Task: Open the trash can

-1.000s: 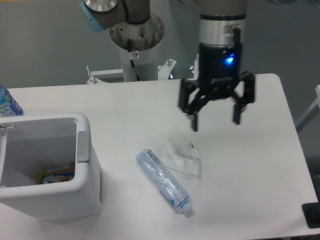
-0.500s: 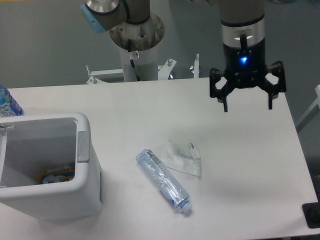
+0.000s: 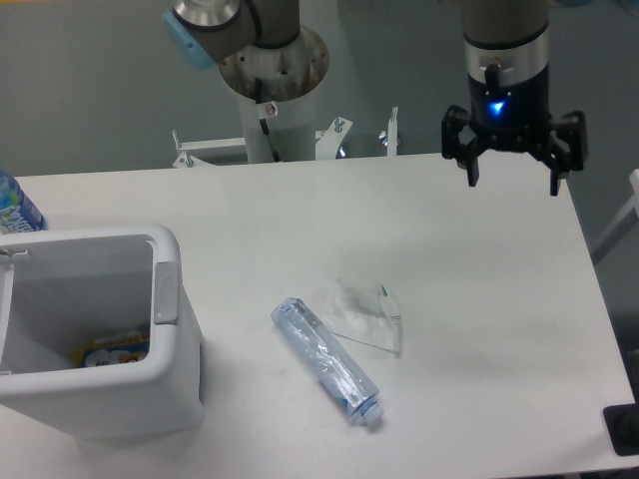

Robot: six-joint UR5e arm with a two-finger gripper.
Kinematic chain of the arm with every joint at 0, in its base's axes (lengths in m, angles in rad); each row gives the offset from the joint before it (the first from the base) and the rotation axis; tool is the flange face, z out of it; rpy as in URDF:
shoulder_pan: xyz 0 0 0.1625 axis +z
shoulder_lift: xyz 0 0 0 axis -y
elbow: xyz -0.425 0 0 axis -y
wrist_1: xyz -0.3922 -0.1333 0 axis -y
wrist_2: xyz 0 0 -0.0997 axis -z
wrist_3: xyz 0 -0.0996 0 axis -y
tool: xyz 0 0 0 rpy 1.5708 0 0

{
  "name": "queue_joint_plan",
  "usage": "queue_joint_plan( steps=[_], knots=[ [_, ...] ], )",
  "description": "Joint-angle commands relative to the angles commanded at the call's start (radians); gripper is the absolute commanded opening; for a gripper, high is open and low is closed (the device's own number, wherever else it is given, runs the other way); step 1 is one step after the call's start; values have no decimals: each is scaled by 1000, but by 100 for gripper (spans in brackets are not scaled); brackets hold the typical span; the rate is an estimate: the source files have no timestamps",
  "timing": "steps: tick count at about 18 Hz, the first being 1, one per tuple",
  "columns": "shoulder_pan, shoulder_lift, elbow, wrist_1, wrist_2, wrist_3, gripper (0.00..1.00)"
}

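The white trash can [image 3: 170, 389] stands at the table's front left with its top open, so I see inside to a yellow and blue wrapper [image 3: 115, 349] at the bottom. A grey tab [image 3: 166, 295] sits on its right rim. My gripper [image 3: 513, 185] hangs open and empty high over the table's far right edge, far from the can.
A crushed clear plastic bottle [image 3: 327, 361] lies near the table's middle front, with a crumpled clear plastic bag [image 3: 361, 314] touching it on the right. A blue-labelled bottle [image 3: 14, 208] peeks in at the left edge. The robot's base column [image 3: 272, 90] rises behind the table.
The gripper has come down a little and moved right and back, from above the crumpled bag to the far right edge, staying open. The can, bottle and bag have not moved.
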Motion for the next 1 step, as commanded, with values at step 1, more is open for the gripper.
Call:
queue_joint_plan(
  steps=[1],
  knots=[
    [0, 0, 0, 2, 0, -3, 100]
  ],
)
